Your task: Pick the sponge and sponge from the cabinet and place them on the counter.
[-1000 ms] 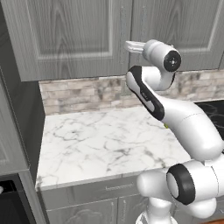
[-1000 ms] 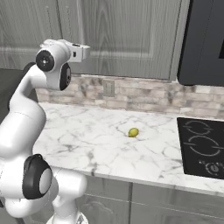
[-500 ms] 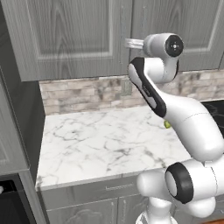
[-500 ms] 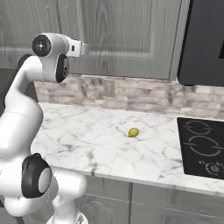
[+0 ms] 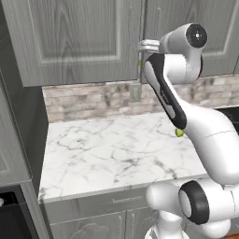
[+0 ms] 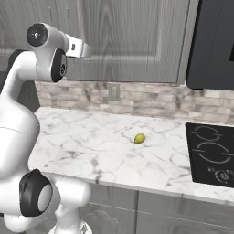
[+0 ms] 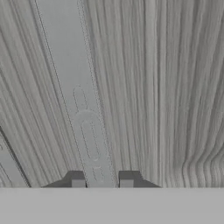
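both base cams sit behind the arm, left and right, looking forward and down, sharing the counter (image 5: 107,149) and slightly open cabinet (image 6: 137,36). hand cam's right up against the cabinet's handle (image 7: 83,113).

The way into the cabinet (image 5: 79,42) is narrowed by its right door, only just ajar, with a pale handle (image 7: 85,127) lying straight ahead of the end effector (image 7: 102,183), whose fingers are set close on either side of it. Broad free room is offered over the counter (image 6: 91,146), where a small yellow-green ball (image 6: 139,138) is the one obstacle, beside the stovetop (image 6: 212,153)
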Controlling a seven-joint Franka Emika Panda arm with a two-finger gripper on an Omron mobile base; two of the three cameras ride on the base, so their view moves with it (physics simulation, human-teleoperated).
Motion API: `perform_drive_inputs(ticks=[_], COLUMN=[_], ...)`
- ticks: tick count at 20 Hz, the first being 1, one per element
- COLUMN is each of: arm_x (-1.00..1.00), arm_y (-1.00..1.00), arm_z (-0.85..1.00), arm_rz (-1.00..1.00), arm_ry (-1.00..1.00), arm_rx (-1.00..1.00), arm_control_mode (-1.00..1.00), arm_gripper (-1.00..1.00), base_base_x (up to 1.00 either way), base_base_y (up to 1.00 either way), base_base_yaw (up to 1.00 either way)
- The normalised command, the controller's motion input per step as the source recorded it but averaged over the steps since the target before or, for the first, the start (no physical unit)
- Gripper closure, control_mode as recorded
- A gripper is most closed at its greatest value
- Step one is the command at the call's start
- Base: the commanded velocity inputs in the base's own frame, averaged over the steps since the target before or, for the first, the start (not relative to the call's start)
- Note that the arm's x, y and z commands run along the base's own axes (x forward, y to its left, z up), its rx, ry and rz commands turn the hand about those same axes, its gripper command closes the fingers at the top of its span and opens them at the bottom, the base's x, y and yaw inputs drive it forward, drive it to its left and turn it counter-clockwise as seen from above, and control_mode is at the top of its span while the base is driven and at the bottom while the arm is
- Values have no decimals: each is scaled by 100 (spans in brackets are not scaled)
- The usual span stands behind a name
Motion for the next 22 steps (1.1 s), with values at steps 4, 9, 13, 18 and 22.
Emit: perform_drive_inputs(ticks=[4, 9, 13, 18, 22], arm_x=[-58, -62, -65, -55, -54], arm_y=[-43, -55, -58, -49, -46], arm_z=[13, 7, 16, 32, 37], arm_rz=[2, 6, 7, 6, 6], arm_ry=[-4, -17, -13, -3, 0], arm_rx=[3, 7, 8, 5, 2], arm_control_mode=[-100, -100, -100, -100, -100], arm_gripper=[100, 100, 100, 100, 100], base_base_x=[0, 0, 0, 0, 0], base_base_y=[0, 0, 0, 0, 0], base_base_yaw=[0, 0, 0, 0, 0])
